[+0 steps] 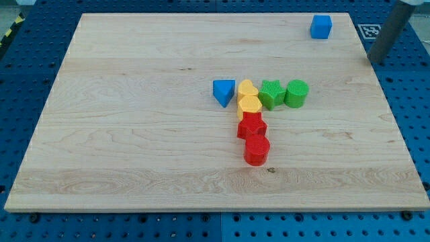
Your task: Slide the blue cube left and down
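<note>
The blue cube [321, 27] sits near the board's top right corner. My tip [376, 60] is off the board's right edge, to the right of and below the blue cube, not touching it. The rod rises toward the view's top right.
A cluster sits mid-board: a blue triangle [224, 91], two yellow blocks [248, 89] [249, 105], a green star-like block [271, 93], a green cylinder [296, 93], a red star-like block [251, 126] and a red cylinder [256, 150]. A tag marker [371, 31] lies right of the wooden board [134, 121].
</note>
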Robot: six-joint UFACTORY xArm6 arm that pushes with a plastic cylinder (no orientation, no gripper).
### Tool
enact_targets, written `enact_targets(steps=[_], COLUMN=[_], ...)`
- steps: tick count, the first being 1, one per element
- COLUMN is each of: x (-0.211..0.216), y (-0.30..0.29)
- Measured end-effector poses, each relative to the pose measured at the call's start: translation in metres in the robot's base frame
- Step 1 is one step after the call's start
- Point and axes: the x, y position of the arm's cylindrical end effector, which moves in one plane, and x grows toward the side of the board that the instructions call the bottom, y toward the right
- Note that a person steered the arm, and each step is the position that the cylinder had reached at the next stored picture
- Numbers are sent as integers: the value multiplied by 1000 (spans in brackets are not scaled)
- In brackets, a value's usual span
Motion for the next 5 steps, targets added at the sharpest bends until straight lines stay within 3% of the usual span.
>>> enact_targets(steps=[5], x=[-65], y=[11])
